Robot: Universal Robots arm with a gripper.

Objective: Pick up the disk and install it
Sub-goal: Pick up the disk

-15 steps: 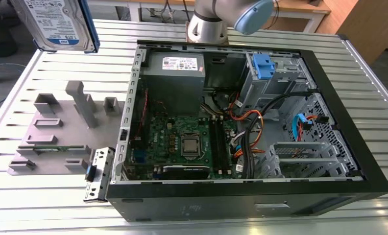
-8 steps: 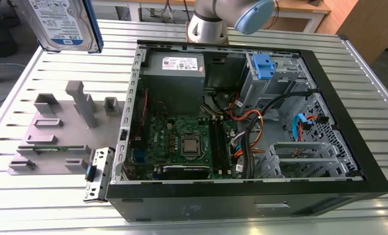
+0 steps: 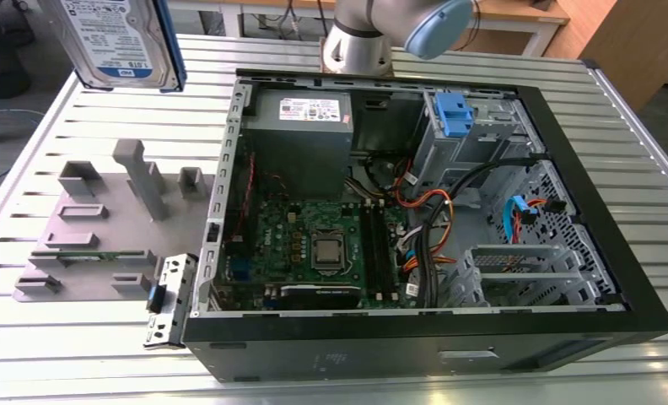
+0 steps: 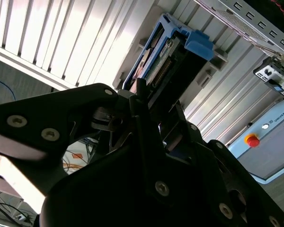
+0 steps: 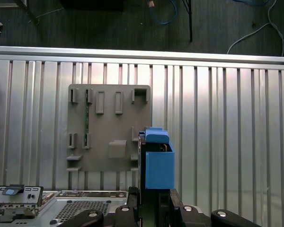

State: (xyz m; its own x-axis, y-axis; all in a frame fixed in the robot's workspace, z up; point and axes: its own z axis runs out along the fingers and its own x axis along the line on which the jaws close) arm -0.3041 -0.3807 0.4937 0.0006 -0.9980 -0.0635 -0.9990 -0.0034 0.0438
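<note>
Presently the gripper [image 4: 154, 101] is clenched on the disk [image 3: 121, 38]. In the second wrist view its black fingers [image 4: 137, 94] close on the end of the disk nearest the wrist.

The disk hangs clear of the slatted table [image 3: 638, 177], at the exterior view's far left, over the area of the grey fixture plate [image 3: 98, 228]. Its long axis runs straight out from the fingers, in line with the tool, with a blue tab [image 4: 196, 42] at the free end. In the exterior view it stands upright, label face toward the camera.

The open computer case [image 3: 424, 346] lies toward the exterior view's right of the disk, well apart from it. The drive cage [image 3: 492, 126], marked by a blue latch [image 3: 452, 114], sits in the case's far corner, to the right of the power-supply box [image 3: 300, 135].

The case's raised wall stands between the disk and the interior, and orange and black cables [image 3: 424, 219] lie near the foot of the cage. By judgement, the space above the case is open, apart from the arm's own joint [image 3: 390, 29].
</note>
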